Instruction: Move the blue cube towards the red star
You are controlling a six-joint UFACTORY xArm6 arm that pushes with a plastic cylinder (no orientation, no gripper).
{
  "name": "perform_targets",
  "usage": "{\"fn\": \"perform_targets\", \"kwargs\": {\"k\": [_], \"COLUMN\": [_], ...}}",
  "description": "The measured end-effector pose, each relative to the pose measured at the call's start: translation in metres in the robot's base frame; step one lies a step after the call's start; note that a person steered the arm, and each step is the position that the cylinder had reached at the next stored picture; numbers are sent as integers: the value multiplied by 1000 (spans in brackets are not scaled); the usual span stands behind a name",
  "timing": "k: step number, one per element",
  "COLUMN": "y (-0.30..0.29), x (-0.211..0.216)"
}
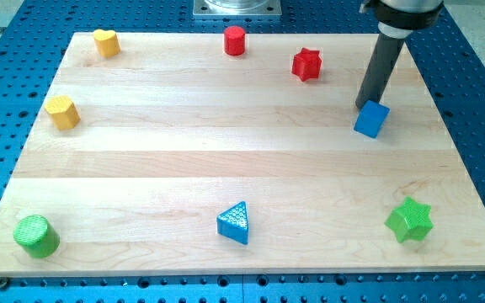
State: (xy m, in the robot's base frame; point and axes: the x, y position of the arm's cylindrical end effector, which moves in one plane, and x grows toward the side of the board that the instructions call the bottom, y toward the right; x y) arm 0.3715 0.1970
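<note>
My tip [362,105] sits touching the blue cube [371,119] at its far-left corner; there is no hand. The red star [306,64] lies well apart, so the push remains undone.

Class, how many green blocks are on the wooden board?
2: a green cylinder at the view's bottom left corner, and a green star at the bottom right. None appear hidden.

You have eight blocks on wooden board [183,160]. Two red: cylinder [235,40], star [306,64]. Two blue: cube [371,119], triangle [234,223]. Two yellow: heart [105,42], second yellow block [61,112], shape unclear. Two green: cylinder [36,236], star [409,220]. You see one rod, one tip [362,106].
</note>
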Motion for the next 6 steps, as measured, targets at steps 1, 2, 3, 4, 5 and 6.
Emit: {"fn": "perform_targets", "kwargs": {"k": [1, 2, 3, 4, 5, 6], "y": [65, 20, -25, -66, -95, -107], "x": [3, 42, 55, 74, 113, 97]}}
